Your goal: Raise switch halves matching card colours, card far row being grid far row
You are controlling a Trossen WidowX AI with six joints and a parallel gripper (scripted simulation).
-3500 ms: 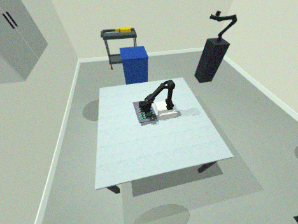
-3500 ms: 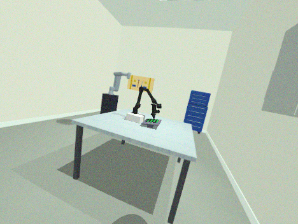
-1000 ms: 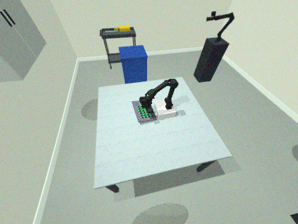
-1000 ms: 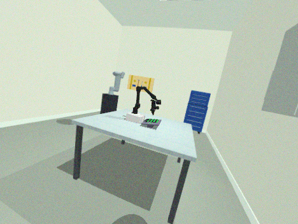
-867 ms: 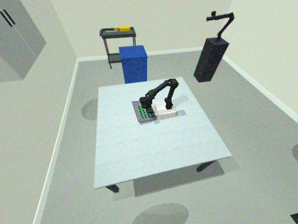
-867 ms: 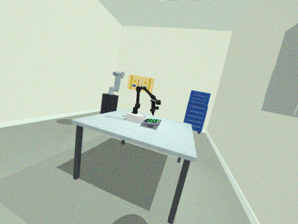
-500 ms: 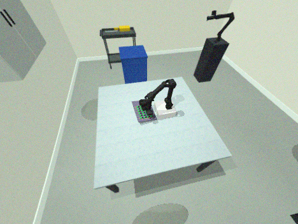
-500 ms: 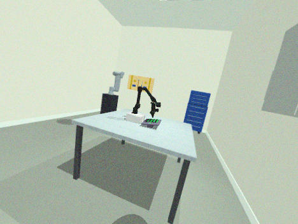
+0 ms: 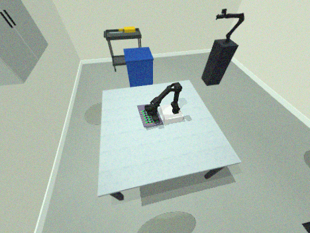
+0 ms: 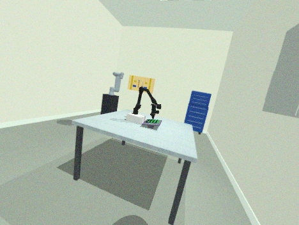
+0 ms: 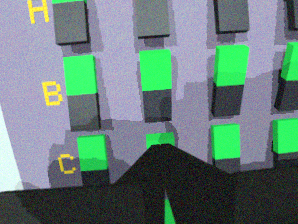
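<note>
The purple switch panel lies in front of the arm. My gripper is shut and empty, pointing down over the row C switches. In the wrist view its tip covers the nearer part of the second row C switch; contact cannot be told. The first row B switch shows a lighter grey nearer half than its neighbour. Another row C switch shows right of the tip. The top row is cut off, and the card cannot be made out.
The arm's white base block stands close beside the panel on the pale table. A blue cabinet and a dark pedestal with another arm stand beyond the table.
</note>
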